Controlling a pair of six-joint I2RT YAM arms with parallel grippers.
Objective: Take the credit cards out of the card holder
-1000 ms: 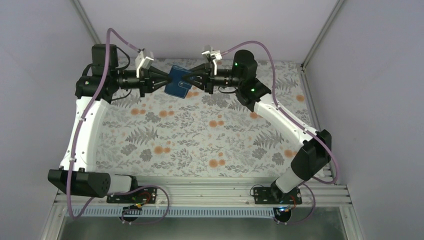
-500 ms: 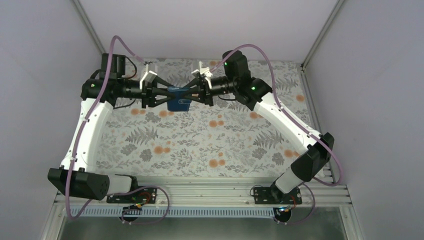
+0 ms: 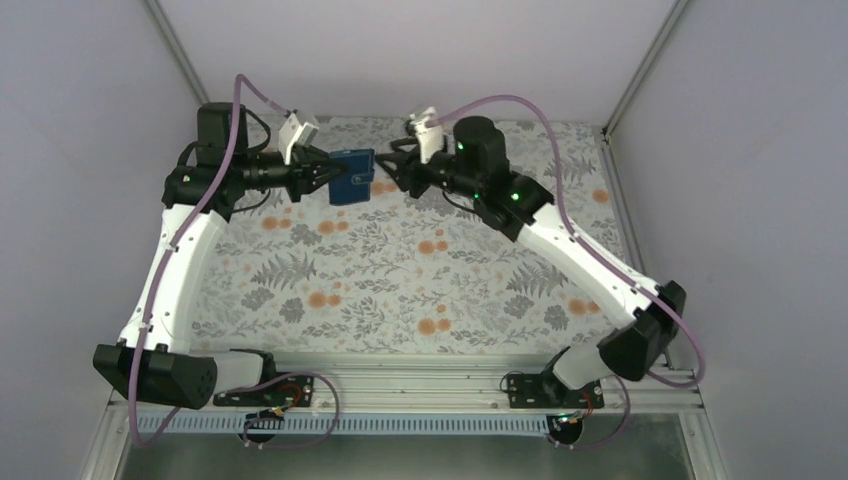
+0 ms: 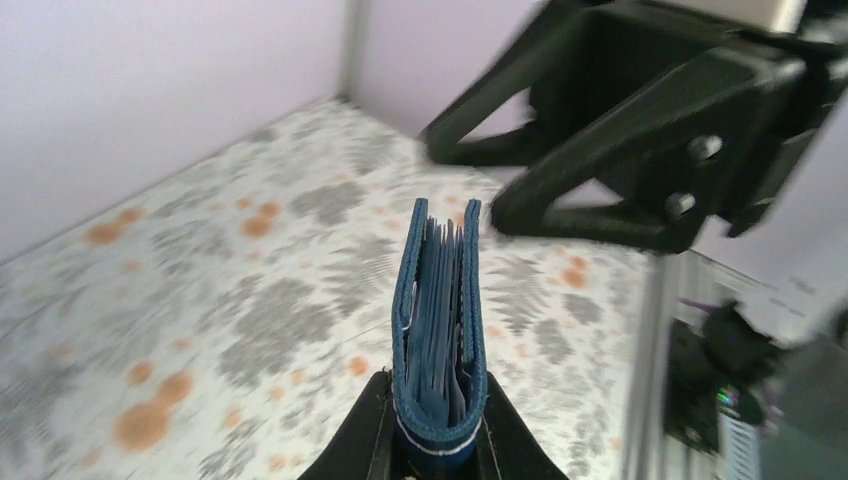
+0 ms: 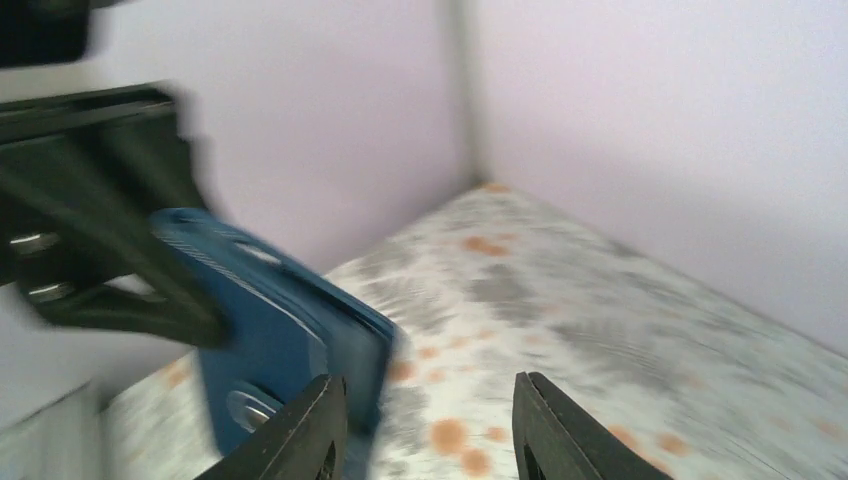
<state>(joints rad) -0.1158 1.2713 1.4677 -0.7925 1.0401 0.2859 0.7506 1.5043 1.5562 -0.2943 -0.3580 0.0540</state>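
Note:
My left gripper (image 3: 322, 178) is shut on the navy-blue card holder (image 3: 351, 176) and holds it in the air over the far part of the table. In the left wrist view the card holder (image 4: 438, 320) stands edge-on between the fingers, with the pale blue edges of pockets or cards showing inside; I cannot pick out single credit cards. My right gripper (image 3: 390, 170) is open, just right of the holder and apart from it. In the right wrist view the card holder (image 5: 270, 330) with its round clasp sits left of the open gripper (image 5: 430, 425).
The table (image 3: 420, 280) has a floral cloth with grey leaves and orange dots. Lilac walls stand close behind and on both sides. A metal rail (image 3: 400, 378) with the arm bases runs along the near edge.
The right gripper has let go of the card holder, opened and drawn back to the right. The left gripper has turned the holder and carried it slightly down.

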